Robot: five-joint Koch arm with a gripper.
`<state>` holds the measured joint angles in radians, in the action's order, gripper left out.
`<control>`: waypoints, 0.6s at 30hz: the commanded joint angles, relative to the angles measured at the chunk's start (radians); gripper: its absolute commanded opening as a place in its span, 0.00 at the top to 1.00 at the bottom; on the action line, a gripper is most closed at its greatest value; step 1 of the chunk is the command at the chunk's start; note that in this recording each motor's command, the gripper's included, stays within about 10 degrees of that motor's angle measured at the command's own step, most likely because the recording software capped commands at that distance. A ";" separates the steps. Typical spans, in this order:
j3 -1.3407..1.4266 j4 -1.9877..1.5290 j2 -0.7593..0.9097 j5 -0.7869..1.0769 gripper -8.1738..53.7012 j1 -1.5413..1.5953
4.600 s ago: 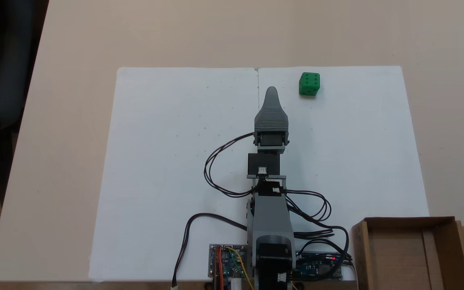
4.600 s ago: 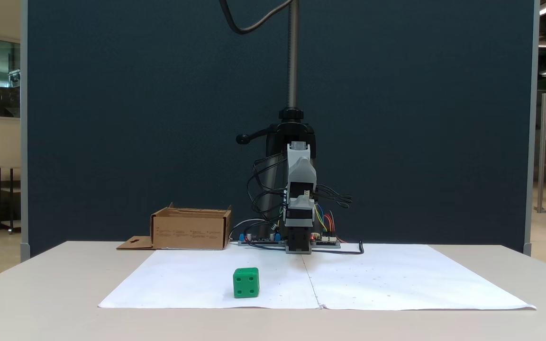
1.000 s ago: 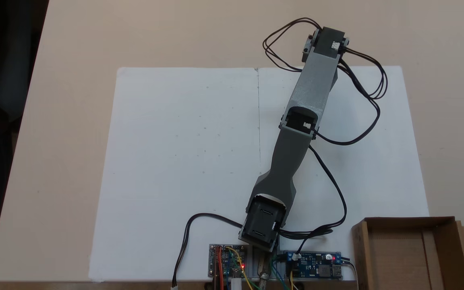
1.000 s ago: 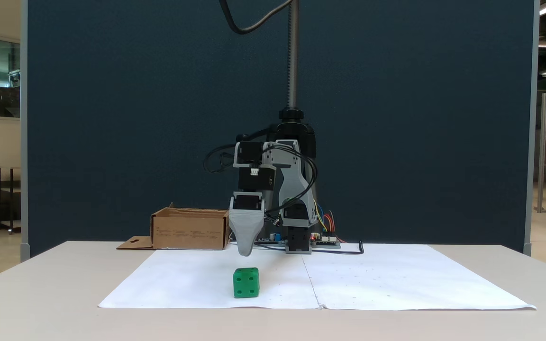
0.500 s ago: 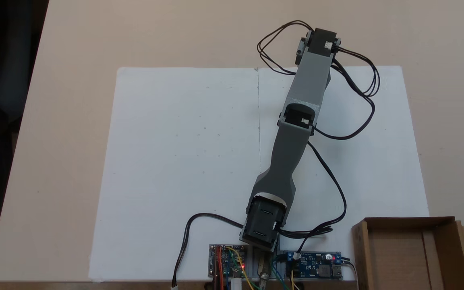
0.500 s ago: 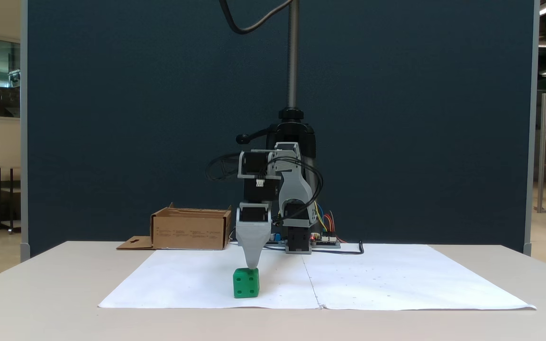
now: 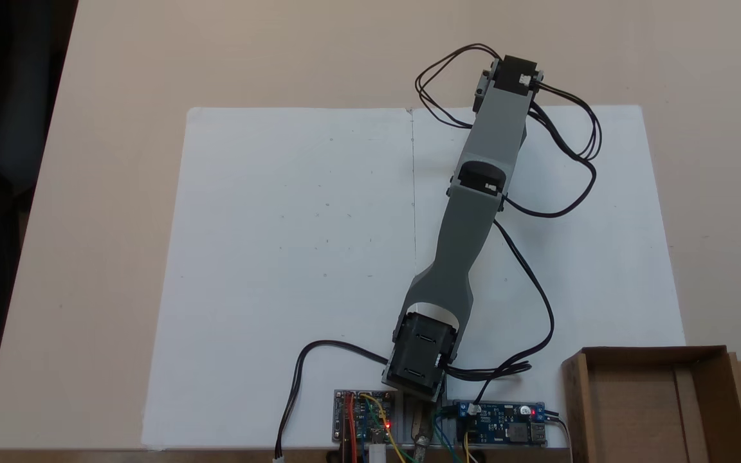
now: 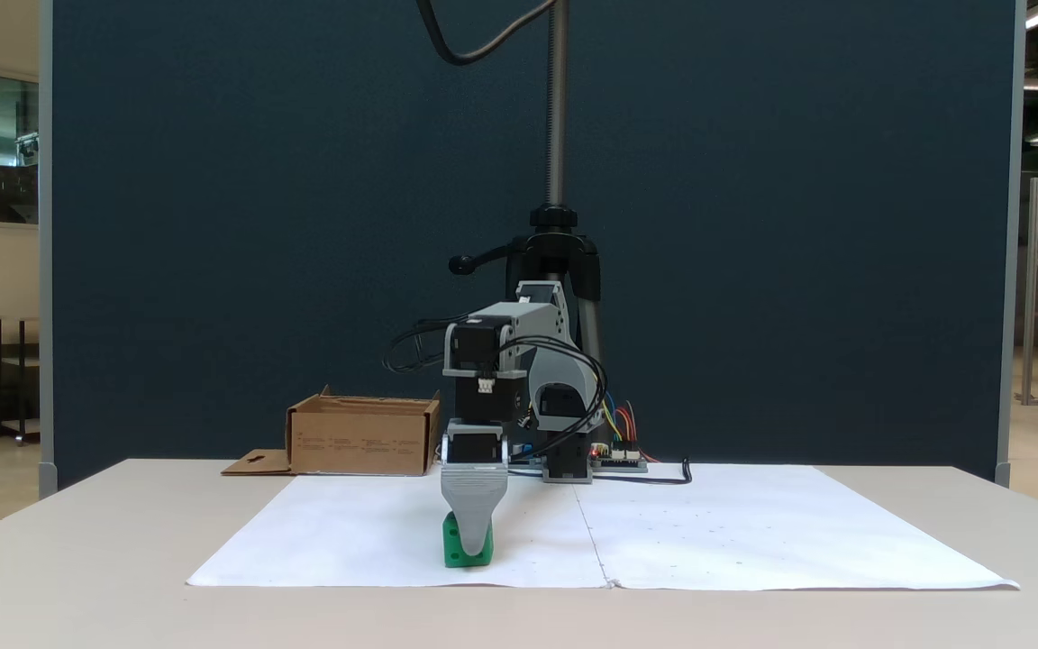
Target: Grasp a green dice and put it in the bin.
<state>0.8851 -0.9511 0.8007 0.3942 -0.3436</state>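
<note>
The green dice [image 8: 452,546] rests on the white paper, near its front edge in a fixed view. My gripper [image 8: 476,547] slants down over it, and its grey front finger [image 8: 474,505] covers most of the dice's front face, tip close to the paper. The other jaw lies behind, so the gap between them is hidden. In a fixed view from above, the stretched arm and its wrist [image 7: 505,83] cover the dice. The bin, a brown cardboard box [image 7: 647,351] with a hang-hole flap, stands beside the arm's base [image 8: 361,440].
White paper sheets [image 7: 280,257] cover the tan table. Circuit boards [image 7: 363,424] with coloured wires sit at the arm's base. Black cables [image 7: 579,148] loop out beside the wrist. A camera stand pole [image 8: 557,108] and a dark blue partition rise behind.
The gripper has come down from just above the dice to around it, its front finger now covering the dice's face. The dice has stayed in place.
</note>
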 commanded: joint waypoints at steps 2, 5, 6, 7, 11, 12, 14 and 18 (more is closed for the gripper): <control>-0.069 0.046 0.015 0.094 0.17 -0.018; -0.080 0.051 0.006 0.094 0.17 -0.021; -0.080 0.064 0.003 0.094 0.17 -0.023; -0.081 0.069 0.000 0.094 0.17 -0.025; -0.081 0.072 -0.008 0.094 0.17 -0.026; -0.081 0.072 -0.008 0.094 0.18 -0.026; -0.081 0.072 -0.011 0.094 0.20 -0.026; -0.081 0.072 -0.023 0.094 0.23 -0.026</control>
<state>0.8590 -0.9066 0.7593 0.3942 -0.3651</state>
